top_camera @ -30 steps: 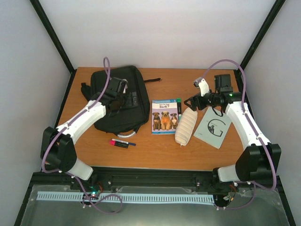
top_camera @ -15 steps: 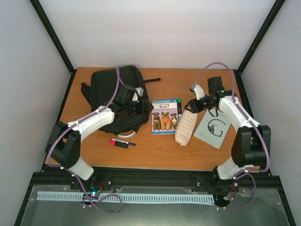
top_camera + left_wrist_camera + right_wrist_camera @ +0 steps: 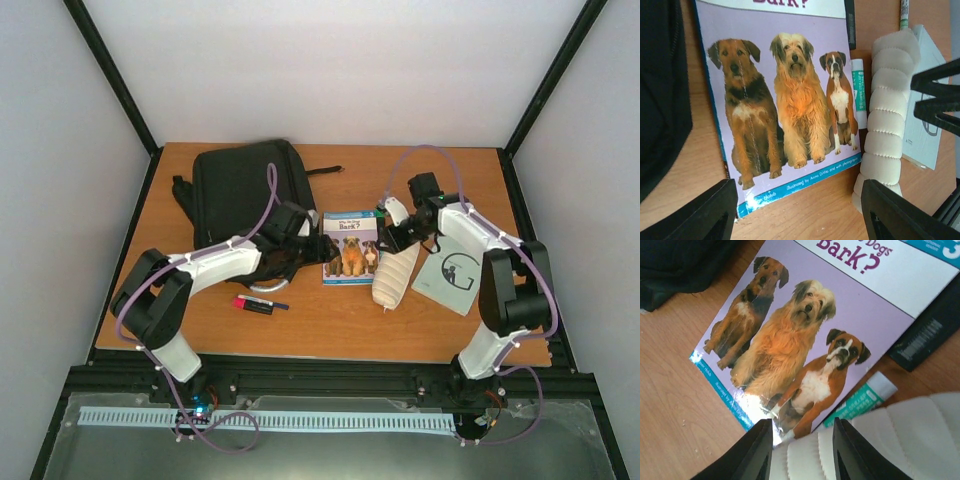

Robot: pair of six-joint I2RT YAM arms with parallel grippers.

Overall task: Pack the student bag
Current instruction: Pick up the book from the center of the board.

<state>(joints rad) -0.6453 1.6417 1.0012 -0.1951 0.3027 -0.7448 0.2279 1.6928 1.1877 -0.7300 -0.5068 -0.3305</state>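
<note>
So nothing's packed yet, I'd say. The large black soft fabric backpack (image 3: pixel 240 200) lies flat by the far-left corner. The left gripper (image 3: pixel 799 200) hovers wide open over the purple dog-cover picture book (image 3: pixel 785 100), midway between the side edges. The right gripper (image 3: pixel 802 440), fingers apart too, hangs above the cream ribbed pencil pouch (image 3: pixel 900 440). Next move is probably a pinch on one of them.

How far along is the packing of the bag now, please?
Nothing looks packed: the dog book, cream pouch, grey booklet and markers all lie on the table outside the student bag. In hand: nothing is gripped. The left gripper hangs open over the book, the right gripper open over the pouch. All the packing is left.
</note>
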